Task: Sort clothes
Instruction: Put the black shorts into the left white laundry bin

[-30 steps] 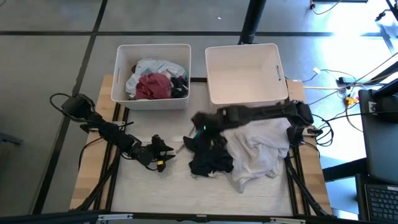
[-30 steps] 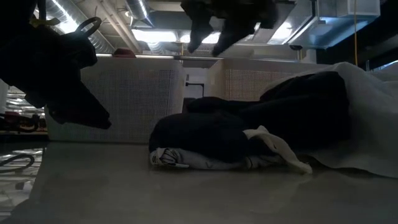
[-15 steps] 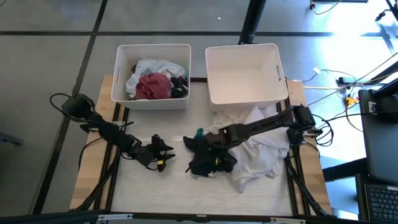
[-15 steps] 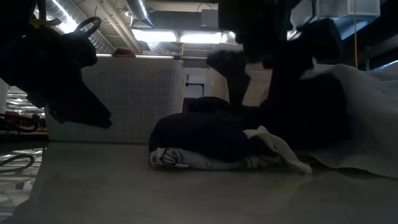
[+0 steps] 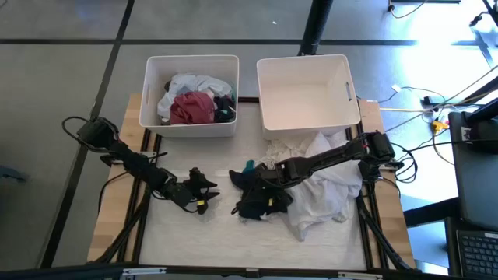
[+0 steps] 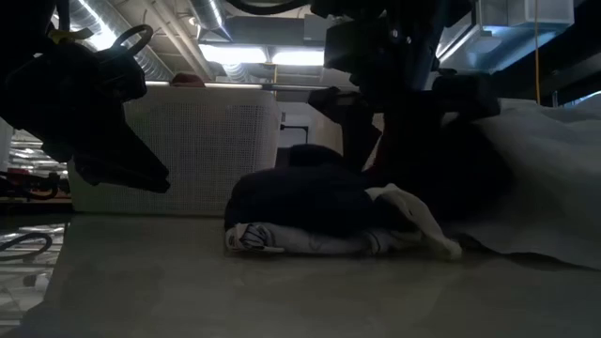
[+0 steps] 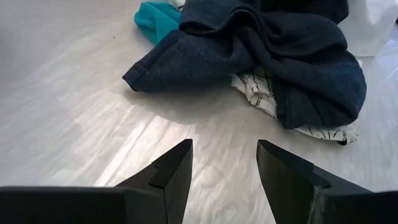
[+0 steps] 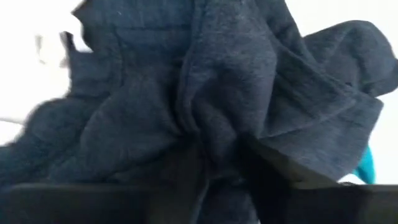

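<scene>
Pressing into crumpled dark garment (image 5: 261, 196), right end effector (image 5: 268, 177); no clear long axis.

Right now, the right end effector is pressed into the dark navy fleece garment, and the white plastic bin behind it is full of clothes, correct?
Not quite. The high view shows that white plastic bin empty. The right end effector is pressed into the dark navy fleece garment.

overhead, table-level, two wrist views, all sharing dark garment (image 5: 261, 198)
</scene>
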